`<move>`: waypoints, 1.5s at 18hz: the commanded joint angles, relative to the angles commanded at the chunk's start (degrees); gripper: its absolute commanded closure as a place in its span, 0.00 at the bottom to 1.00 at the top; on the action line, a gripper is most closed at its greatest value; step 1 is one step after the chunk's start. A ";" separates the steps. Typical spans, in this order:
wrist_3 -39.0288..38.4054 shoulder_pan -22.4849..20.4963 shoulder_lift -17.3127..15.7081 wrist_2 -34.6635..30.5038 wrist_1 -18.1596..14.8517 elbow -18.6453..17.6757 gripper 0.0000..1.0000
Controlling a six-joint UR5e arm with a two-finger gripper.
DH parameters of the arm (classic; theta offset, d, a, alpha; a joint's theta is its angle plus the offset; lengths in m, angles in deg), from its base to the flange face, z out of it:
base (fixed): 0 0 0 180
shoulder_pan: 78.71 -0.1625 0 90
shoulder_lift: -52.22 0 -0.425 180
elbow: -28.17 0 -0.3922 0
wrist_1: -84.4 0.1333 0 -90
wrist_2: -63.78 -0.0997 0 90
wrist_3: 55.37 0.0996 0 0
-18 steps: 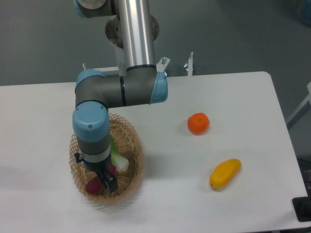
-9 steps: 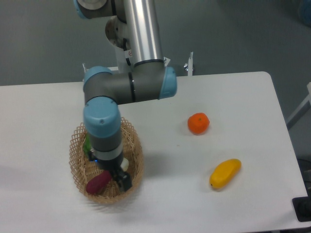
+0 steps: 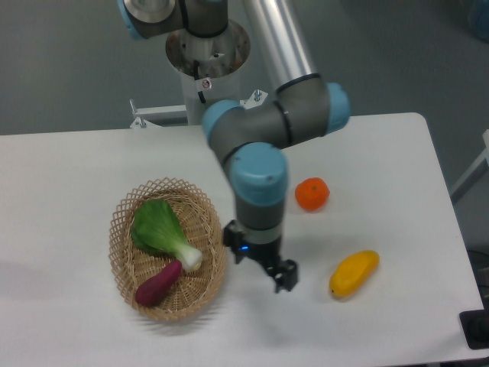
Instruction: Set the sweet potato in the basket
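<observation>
The sweet potato (image 3: 158, 283), a small dark reddish-purple tuber, lies inside the oval wicker basket (image 3: 122, 229) near its front, just below a green leafy vegetable (image 3: 162, 232). My gripper (image 3: 281, 275) hangs over the bare table to the right of the basket, clear of its rim. Its dark fingers point down and nothing is between them. From this angle I cannot make out the gap between the fingers.
A round orange (image 3: 312, 194) sits on the white table (image 3: 61, 191) right of the arm. A yellow oblong fruit (image 3: 354, 274) lies further front right, close to the gripper. The table's right edge runs near the yellow fruit.
The gripper has left the basket and swung right over the table. The sweet potato stays lying in the basket, now fully uncovered along with the green vegetable.
</observation>
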 joint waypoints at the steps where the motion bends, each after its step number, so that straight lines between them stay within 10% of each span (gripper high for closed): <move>1: 1.31 -0.79 -0.09 -0.09 0.00 0.00 0.00; 27: 17.67 -10.29 -0.53 -2.37 -2.46 -0.97 0.00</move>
